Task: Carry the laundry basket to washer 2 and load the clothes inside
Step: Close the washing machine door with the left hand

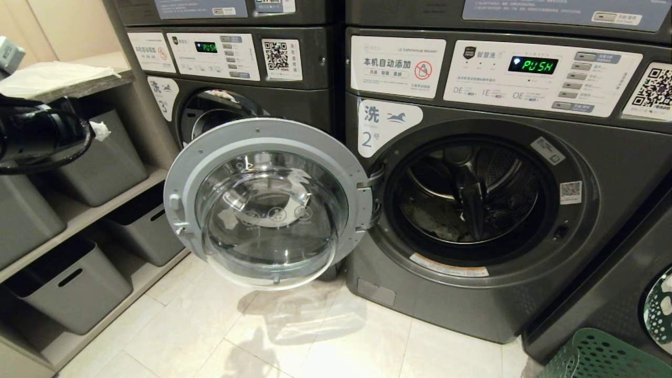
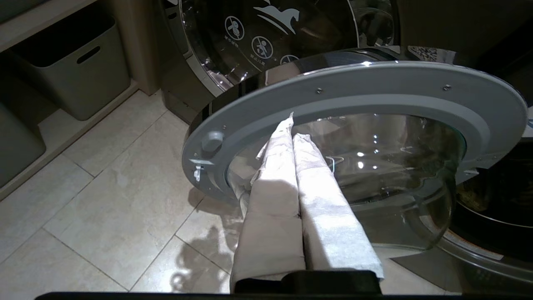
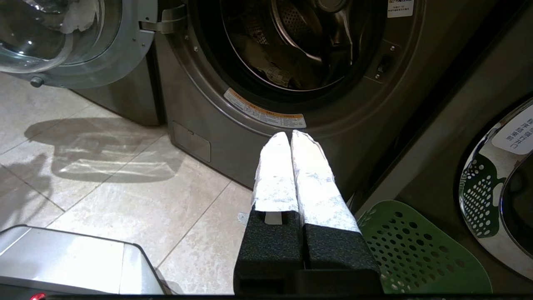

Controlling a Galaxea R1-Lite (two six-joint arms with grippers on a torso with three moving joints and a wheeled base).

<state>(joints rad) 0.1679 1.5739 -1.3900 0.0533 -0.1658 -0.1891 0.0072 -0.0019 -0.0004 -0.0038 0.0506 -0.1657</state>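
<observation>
Leftward, washer 2 (image 1: 472, 210) door (image 1: 268, 205) stands open.

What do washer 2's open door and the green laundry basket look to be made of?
Washer 2's door: a clear domed bowl, glass or hard plastic by its sharp glints, set in a matte grey ring, probably plastic, with small screws. Laundry basket: green moulded plastic, judging by its smooth matte surface and regular round holes.

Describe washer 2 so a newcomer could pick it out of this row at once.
Start at the row of dark grey front-loading machines against the wall. Washer 2 is the one whose round door hangs wide open to its left, drum exposed. Its white sticker reads 2, while the neighbour on its left reads 3.
</observation>
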